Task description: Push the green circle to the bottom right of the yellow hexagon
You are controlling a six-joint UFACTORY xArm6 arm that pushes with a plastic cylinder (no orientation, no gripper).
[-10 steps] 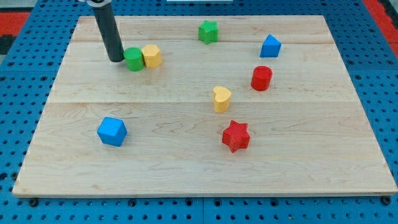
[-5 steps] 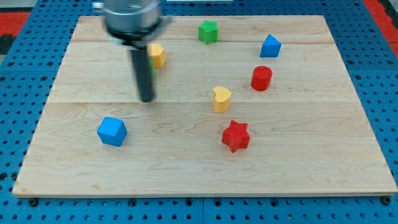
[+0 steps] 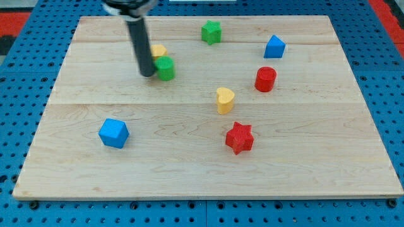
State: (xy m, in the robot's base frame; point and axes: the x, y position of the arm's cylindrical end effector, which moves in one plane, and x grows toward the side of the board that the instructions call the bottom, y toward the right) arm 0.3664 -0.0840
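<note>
The green circle (image 3: pixel 165 68) sits on the wooden board (image 3: pixel 189 164), just below and slightly right of the yellow hexagon (image 3: pixel 158 51), touching it. My tip (image 3: pixel 147 74) rests against the green circle's left side. The rod rises from there toward the view's top and covers the hexagon's left part.
A green star (image 3: pixel 211 31) is at the view's top middle. A blue block (image 3: pixel 274 46) and a red cylinder (image 3: pixel 266 79) are at the right. A yellow heart (image 3: pixel 225 99) and a red star (image 3: pixel 239 137) are near the middle. A blue cube (image 3: pixel 113 133) is at the lower left.
The green circle has gone from the hexagon's left to just below and right of it. My tip moved to the right and now sits at its left side.
</note>
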